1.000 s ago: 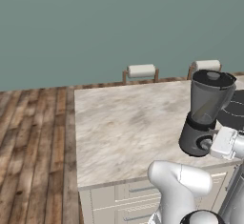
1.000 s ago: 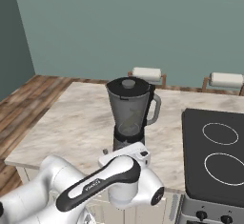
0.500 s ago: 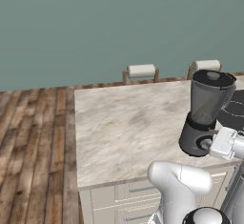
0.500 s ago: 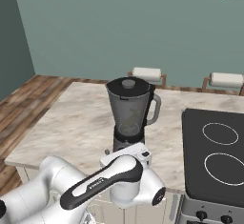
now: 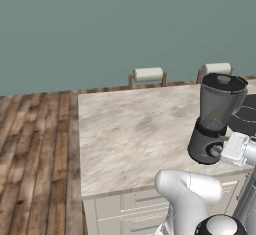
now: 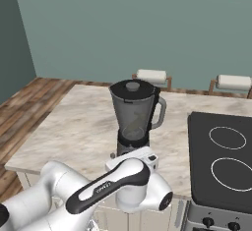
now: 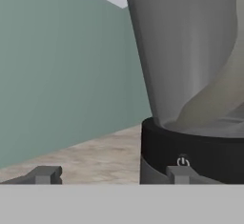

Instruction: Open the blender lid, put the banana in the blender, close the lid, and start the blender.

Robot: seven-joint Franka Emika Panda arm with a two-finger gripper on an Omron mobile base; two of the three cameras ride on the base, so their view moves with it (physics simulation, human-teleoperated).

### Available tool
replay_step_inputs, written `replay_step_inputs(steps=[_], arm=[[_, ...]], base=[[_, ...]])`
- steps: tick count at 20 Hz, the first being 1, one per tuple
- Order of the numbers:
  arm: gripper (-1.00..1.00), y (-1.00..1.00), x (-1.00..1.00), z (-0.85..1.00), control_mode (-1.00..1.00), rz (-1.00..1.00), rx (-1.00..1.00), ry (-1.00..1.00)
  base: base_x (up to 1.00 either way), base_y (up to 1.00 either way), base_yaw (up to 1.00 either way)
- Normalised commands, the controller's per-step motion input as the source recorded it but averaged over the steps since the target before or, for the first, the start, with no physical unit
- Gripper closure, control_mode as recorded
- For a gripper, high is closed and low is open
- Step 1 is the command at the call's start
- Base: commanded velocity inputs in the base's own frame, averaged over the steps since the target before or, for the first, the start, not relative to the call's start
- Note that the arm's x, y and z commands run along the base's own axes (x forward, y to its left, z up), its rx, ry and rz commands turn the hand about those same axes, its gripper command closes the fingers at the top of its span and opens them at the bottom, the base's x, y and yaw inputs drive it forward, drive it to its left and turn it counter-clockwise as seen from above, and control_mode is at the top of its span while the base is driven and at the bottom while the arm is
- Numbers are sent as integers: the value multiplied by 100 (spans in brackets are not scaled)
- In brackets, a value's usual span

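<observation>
From the hand view, the gripper (image 7: 112, 174) sits low against the front of the blender (image 7: 190, 89). Its 2 dark fingertips (image 7: 44, 174) stand spread apart with nothing between them; the right tip lies just under the small power symbol (image 7: 183, 161) printed on the blender's black collar, though whether it touches the base cannot be told. Inside the smoky jar this view shows a pale curved shape that could be the banana (image 7: 214, 104), too dim to be sure.

The left base view shows the white hand (image 5: 240, 149) reaching in beside the blender's (image 5: 215, 119) dark round base, near the front edge of the marble counter (image 5: 135, 134). Here the blender lid (image 5: 224, 81) rests on the jar's mouth, its grey knob in the centre.

The right base view gives the other side: the blender (image 6: 135, 119) with its handle on the right, the blender lid (image 6: 132, 85) seated on top, and a faint yellowish curve low in the jar, likely the banana (image 6: 129, 124). The robot's arm hides the blender's base from this side. To the blender's right lies a black cooktop (image 6: 221, 156) with 2 ring burners.

Beyond the blender, at the counter's far edge, stand 2 white paper-towel rolls (image 6: 151, 75), and behind them the teal wall (image 6: 123, 23)
</observation>
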Motion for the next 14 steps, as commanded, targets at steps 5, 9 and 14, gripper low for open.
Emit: replay_step_inputs(steps=[5,9,14], arm=[[-100,0,10,-1,-100,0,0,0],[-100,2,14,0,-100,0,0,0],[-100,15,20,2,-100,0,0,0]], base=[[0,0,0],[0,0,0],[0,0,0]])
